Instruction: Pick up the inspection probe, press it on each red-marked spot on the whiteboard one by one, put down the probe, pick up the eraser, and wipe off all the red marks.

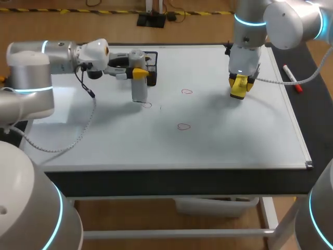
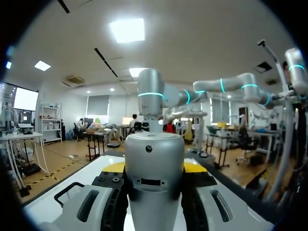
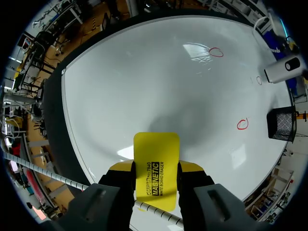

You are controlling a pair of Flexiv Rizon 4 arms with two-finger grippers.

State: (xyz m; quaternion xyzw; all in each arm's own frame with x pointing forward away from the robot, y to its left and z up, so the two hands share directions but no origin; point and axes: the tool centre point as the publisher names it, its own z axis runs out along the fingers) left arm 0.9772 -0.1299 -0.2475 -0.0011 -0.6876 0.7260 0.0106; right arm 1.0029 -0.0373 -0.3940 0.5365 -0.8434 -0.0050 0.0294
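The left pincer (image 1: 138,73) is clamped on the gray probe (image 1: 139,91). The probe stands upright on the whiteboard (image 1: 234,135), near a red ring (image 1: 187,91). It looks hard and smooth, so grip its middle. The right pincer (image 1: 239,87) squeezes the light yellow eraser (image 3: 156,154).

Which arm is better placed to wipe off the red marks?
Right. The right claw is shut on the yellow eraser over the whiteboard, close to a red mark. The left claw is shut on the probe.
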